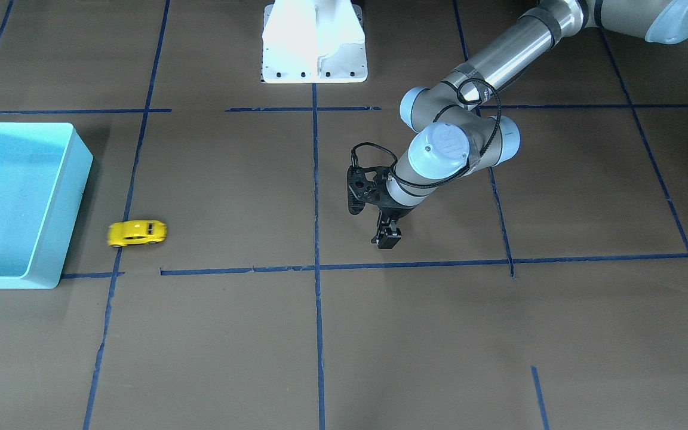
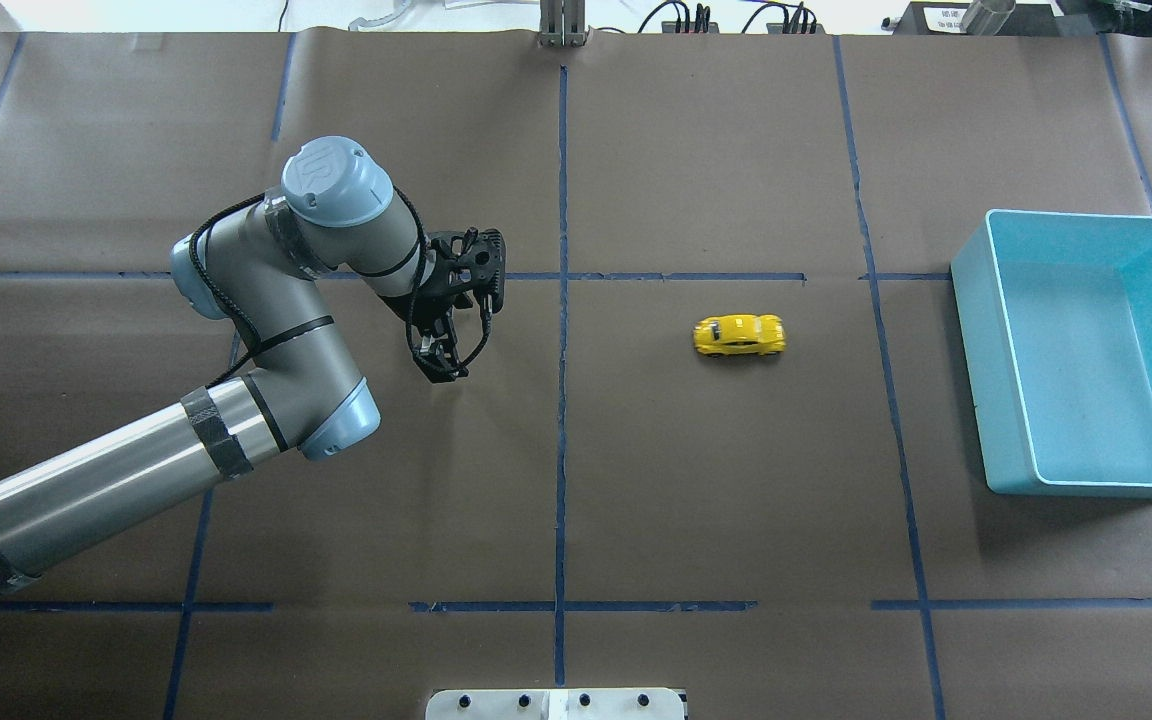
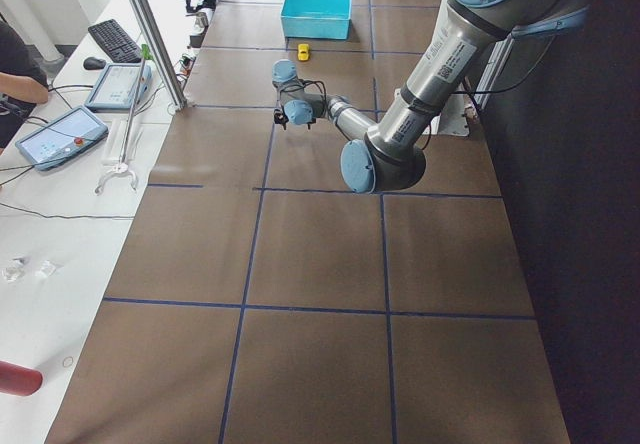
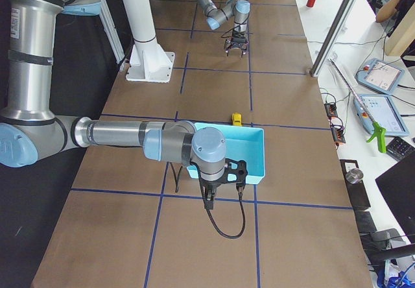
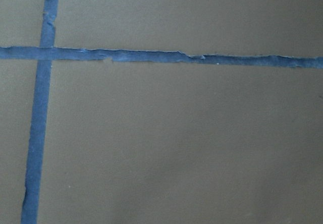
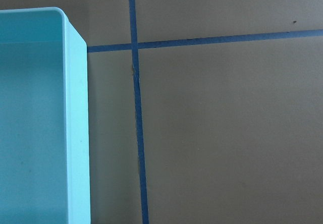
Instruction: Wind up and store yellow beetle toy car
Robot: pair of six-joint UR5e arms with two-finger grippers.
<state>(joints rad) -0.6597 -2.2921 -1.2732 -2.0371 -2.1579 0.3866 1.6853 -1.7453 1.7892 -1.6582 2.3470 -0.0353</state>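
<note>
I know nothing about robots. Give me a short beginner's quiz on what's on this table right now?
1. True or false: the yellow beetle toy car is lying inside the light blue bin.
2. Multiple choice: compared with the left gripper, the car is
A. clamped in it
B. apart from it, on the side toward the bin
C. directly beneath it
3. Short answer: which arm's wrist camera shows a corner of the bin?

Key: 1 false, the car is on the brown surface outside the bin; 2 B; 3 the right arm's.
</note>
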